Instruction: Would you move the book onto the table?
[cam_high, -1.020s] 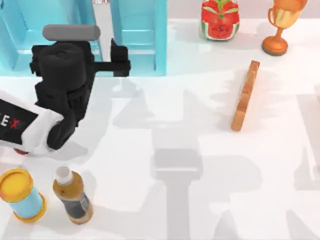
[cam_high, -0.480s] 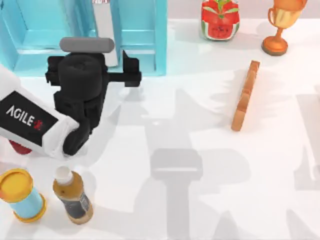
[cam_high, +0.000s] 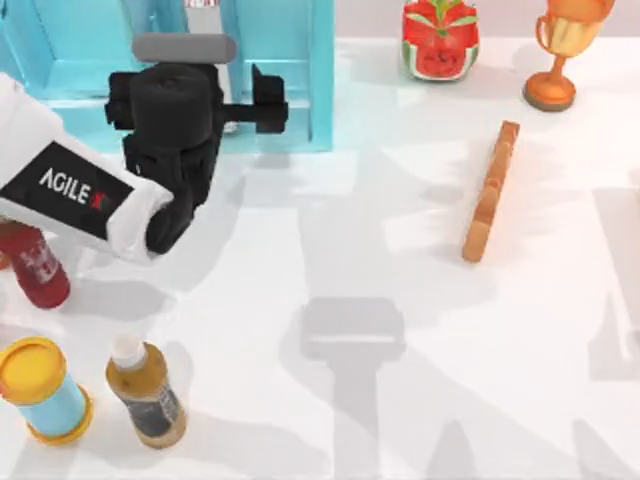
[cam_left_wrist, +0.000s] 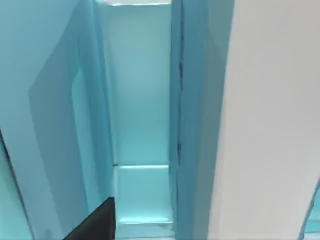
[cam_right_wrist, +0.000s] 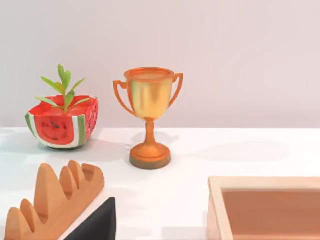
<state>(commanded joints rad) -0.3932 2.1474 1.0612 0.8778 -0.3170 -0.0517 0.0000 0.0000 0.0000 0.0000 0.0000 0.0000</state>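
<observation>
The book (cam_high: 207, 20) stands edge-on as a narrow white-grey slab inside the light-blue shelf unit (cam_high: 285, 60) at the back left. My left gripper (cam_high: 222, 100) reaches into the shelf opening and looks open. One black finger (cam_high: 268, 98) sits to the right of the slab, and the other shows to the left of it. In the left wrist view the shelf's teal walls (cam_left_wrist: 140, 100) are very close, with a dark fingertip (cam_left_wrist: 95, 222) at the edge. The white table (cam_high: 400, 400) stretches out in front. My right gripper (cam_right_wrist: 95, 222) is parked off to the right.
An orange-brown wooden strip (cam_high: 490, 190) lies right of centre. A watermelon planter (cam_high: 440, 40) and a gold trophy (cam_high: 560, 50) stand at the back right. A red bottle (cam_high: 35, 265), a yellow-lidded can (cam_high: 45, 390) and a brown bottle (cam_high: 145, 395) stand at the front left. A wooden tray (cam_right_wrist: 265, 205) lies near the right arm.
My left arm has moved toward the back and a little right, carrying its gripper deeper into the shelf along the book. The red bottle has come into sight behind it.
</observation>
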